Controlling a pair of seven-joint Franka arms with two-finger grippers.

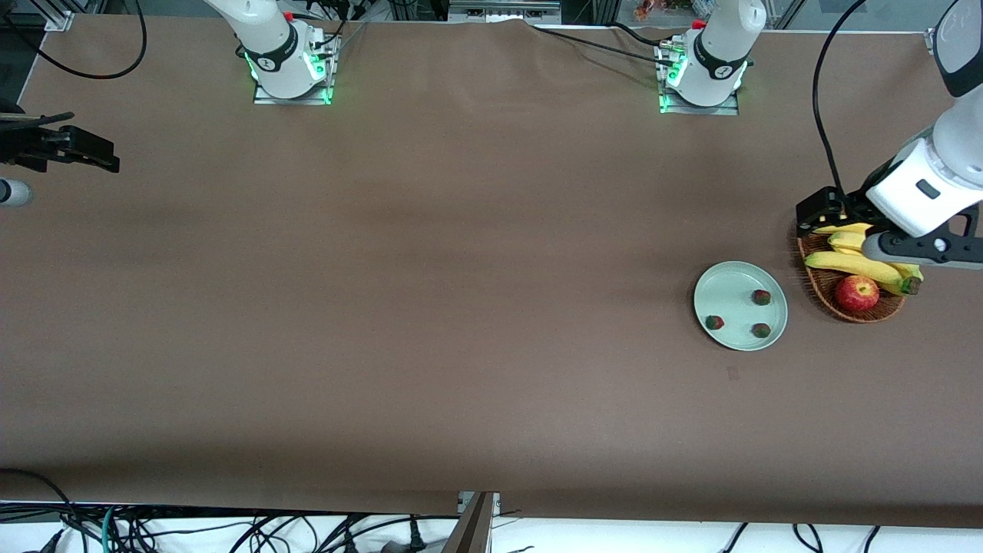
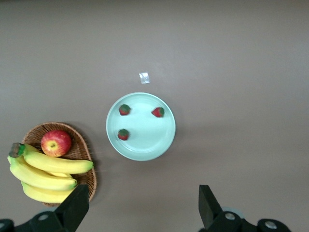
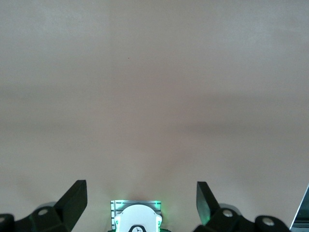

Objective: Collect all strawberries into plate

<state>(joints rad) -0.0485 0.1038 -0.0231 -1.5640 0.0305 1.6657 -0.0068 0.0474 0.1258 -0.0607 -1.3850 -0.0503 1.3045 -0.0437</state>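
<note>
All three strawberries are seen lying in the plate (image 1: 739, 316): strawberry one (image 1: 761, 296) toward the basket side, strawberry two (image 1: 714, 322) toward the right arm's end, strawberry three (image 1: 761, 330) nearest the front camera. None touches another; none is left on the table (image 1: 430, 292). Collection is judged complete.

Left gripper (image 2: 144, 205): fingers (image 2: 76, 205) spread wide and released, nothing between them. It is held up in the air over the basket (image 1: 848, 296) end of the table; in the left wrist view the plate sits ahead of the fingertips and apart from them, while the basket with bananas (image 2: 46, 171) and apple (image 2: 56, 142) lies off to one finger's side.

Right gripper (image 3: 141, 203): fingers (image 3: 75, 200) likewise spread, empty, with only bare table ahead of them. This arm is waiting at its own end of the table.

Step in hand, as judged: retreat and hold. To be done well, the left fingers should be kept open and raised well above the plate rim, so no berry is nudged out; any withdrawal should be routed away from the bananas, which stand proud of the basket below the wrist. A small pale scrap (image 2: 144, 77) on the table just off the plate rim is noted; it is not a berry and can be ignored
</note>
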